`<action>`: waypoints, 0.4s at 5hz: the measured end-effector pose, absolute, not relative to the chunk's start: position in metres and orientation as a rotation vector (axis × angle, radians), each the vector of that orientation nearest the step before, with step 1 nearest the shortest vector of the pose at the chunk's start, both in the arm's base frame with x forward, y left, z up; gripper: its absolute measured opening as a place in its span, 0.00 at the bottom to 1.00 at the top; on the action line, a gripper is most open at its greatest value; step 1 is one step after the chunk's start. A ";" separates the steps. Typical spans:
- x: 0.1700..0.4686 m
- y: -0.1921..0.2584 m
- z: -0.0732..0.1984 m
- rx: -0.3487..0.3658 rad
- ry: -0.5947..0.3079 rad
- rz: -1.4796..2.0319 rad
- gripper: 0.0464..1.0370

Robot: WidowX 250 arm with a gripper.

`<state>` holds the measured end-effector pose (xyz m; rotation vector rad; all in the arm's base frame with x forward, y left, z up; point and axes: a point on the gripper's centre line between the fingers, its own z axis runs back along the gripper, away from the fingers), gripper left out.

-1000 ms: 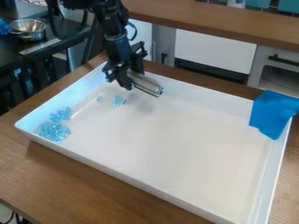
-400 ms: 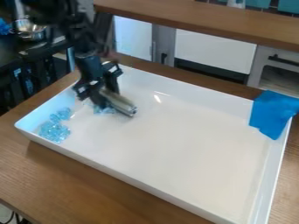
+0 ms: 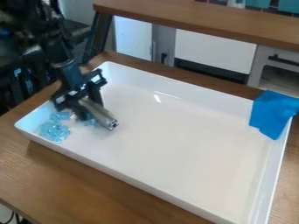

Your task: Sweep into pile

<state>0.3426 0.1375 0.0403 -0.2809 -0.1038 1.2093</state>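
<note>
The gripper (image 3: 85, 109) is low over the left end of the white tray (image 3: 175, 135), shut on a silvery metal cylinder (image 3: 99, 114) that slants down to the right. Light-blue clear beads (image 3: 54, 131) lie heaped in the tray's left corner, left of the gripper. A smaller cluster of beads (image 3: 88, 123) shows beside the gripper and cylinder, partly hidden by them. Whether the cylinder touches the tray's floor is hard to tell.
A blue cloth (image 3: 272, 113) hangs over the tray's right corner. Raised walls surround the tray, which stands on a wooden table (image 3: 88, 175). A wooden shelf (image 3: 198, 18) and white cabinets (image 3: 215, 50) are behind it.
The gripper has come down and toward the left front of the tray with the cylinder. The small loose beads have shifted the same way, closer to the corner heap.
</note>
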 end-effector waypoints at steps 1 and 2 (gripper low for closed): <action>0.322 0.140 0.042 -0.268 -0.104 1.210 0.46; 0.320 0.138 0.050 -0.300 -0.109 1.228 0.46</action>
